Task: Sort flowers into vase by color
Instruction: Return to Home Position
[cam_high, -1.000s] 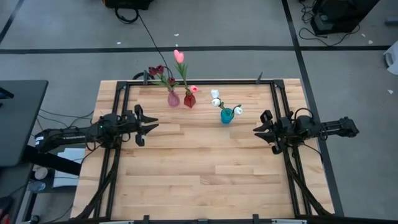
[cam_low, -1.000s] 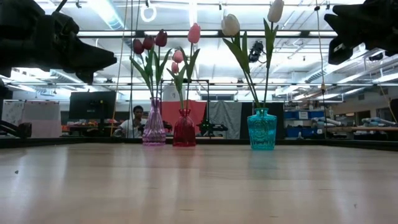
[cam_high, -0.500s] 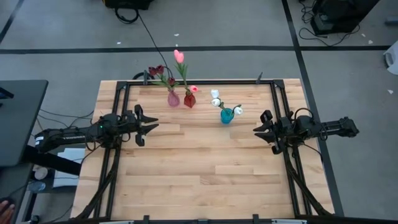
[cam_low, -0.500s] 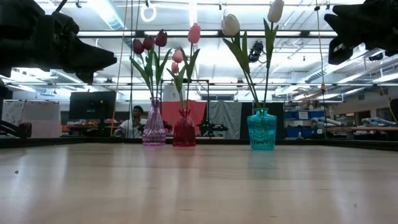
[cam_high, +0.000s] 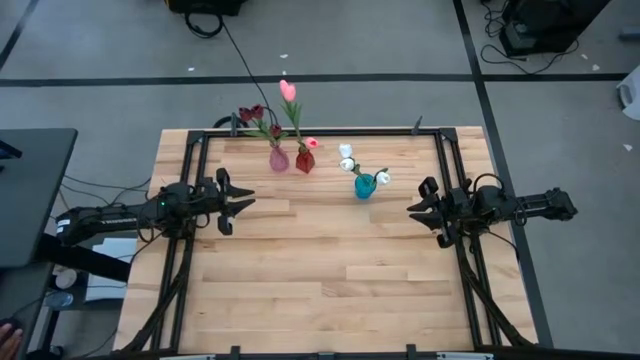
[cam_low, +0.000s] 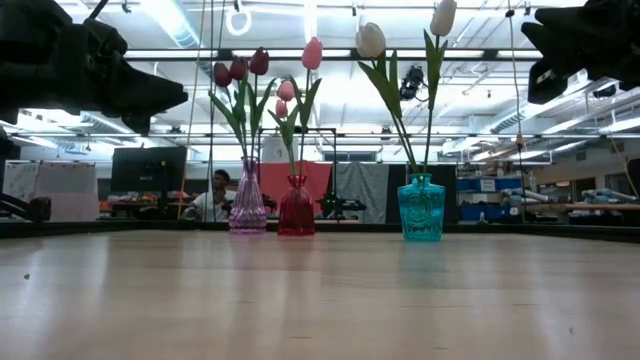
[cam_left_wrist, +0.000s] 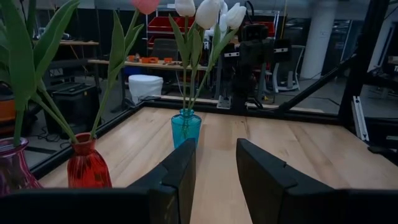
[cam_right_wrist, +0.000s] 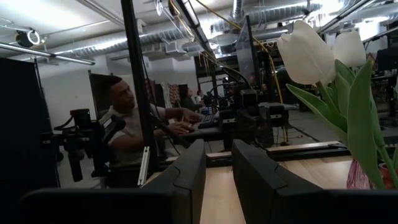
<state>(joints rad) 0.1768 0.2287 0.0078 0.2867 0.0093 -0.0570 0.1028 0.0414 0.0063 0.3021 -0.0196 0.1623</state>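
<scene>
- left gripper (cam_high: 240, 203) is held over the left side of the table (cam_high: 330, 290), fingers slightly parted, nothing gripped
- right gripper (cam_high: 415, 208) is held over the right side, parted the same, empty
- toward the far edge, maroon tulips (cam_high: 252, 114) are set in the pink vase (cam_high: 279, 158), pink tulips (cam_high: 288, 91) in the red vase (cam_high: 305, 160), and white tulips (cam_high: 347, 152) in the blue vase (cam_high: 365, 186)
- a person (cam_low: 220, 190) is seen beyond the table

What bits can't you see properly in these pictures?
Left wrist view: the purple vase is cut off by the picture's edge, and so is a pink flower.
Right wrist view: a pinkish vase sits behind a leaf; I cannot tell which one.
Low view: a person is partly hidden by the purple vase.
High view: the maroon flowers are too small to count.
</scene>
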